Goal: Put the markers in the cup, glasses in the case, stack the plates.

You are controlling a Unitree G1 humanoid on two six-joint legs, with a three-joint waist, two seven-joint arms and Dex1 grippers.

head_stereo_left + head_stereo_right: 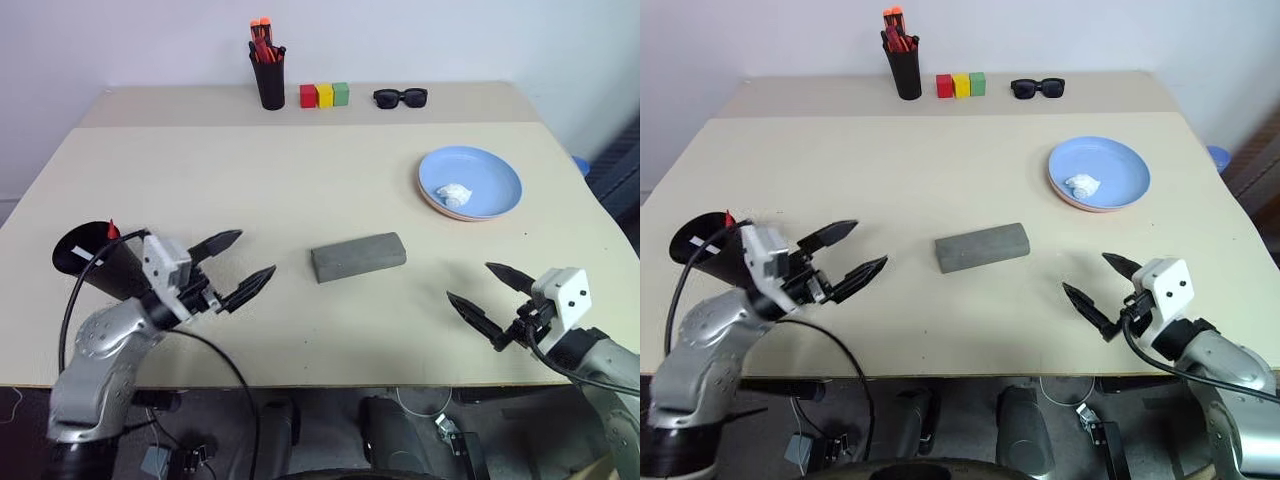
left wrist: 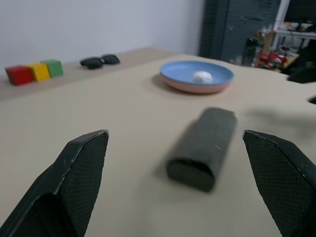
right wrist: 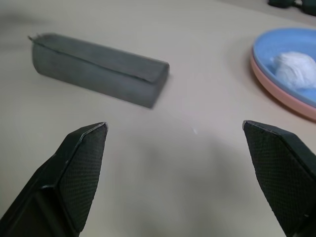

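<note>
**Legible text: none**

No readable lettering, brand, number or sign on any surface. The case (image 1: 358, 256) is plain grey, without logo. The plates (image 1: 470, 182) carry no print. The three coloured blocks (image 1: 324, 95) have blank faces. The pen holder (image 1: 268, 78) and the sunglasses (image 1: 400, 97) are unmarked black. The cup (image 1: 95, 260) shows a small white strip near its rim; nothing can be read on it. The white housing by the right gripper (image 1: 490, 296) bears dark dots only, no characters.
</note>
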